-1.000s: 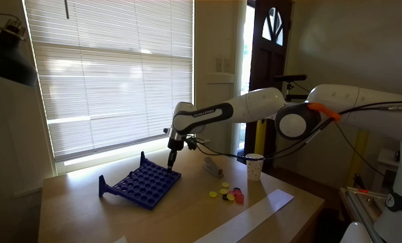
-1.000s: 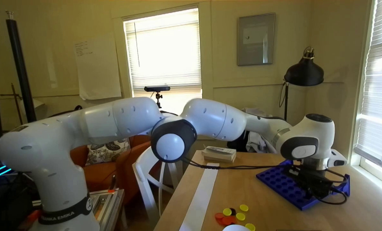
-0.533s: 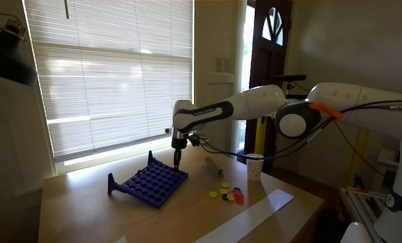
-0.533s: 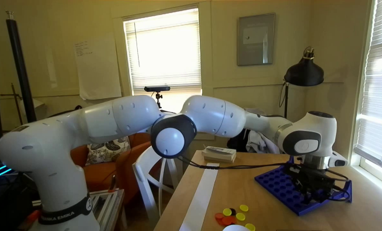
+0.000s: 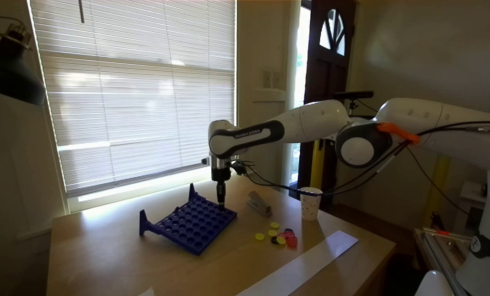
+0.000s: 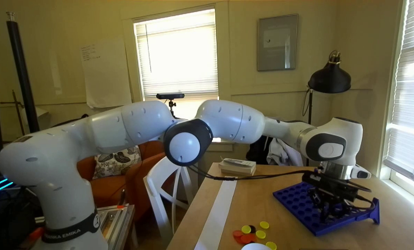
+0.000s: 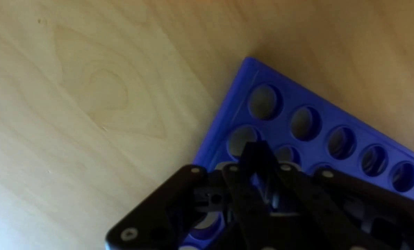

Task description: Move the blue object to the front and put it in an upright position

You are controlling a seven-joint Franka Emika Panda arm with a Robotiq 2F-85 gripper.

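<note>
End effector (image 5: 221, 206) perhaps touching — blue panel (image 5: 196, 224) nearer stapler (image 5: 260, 204).

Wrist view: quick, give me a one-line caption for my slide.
Dark fingers partly cover the perforated blue panel near one corner, pale wooden tabletop alongside.

Daylight glares through the blinds (image 5: 138, 102) and whitens the table (image 5: 105, 214) beside them, while in the wrist view my gripper (image 7: 257, 150) looks dark and slightly blurred.
</note>
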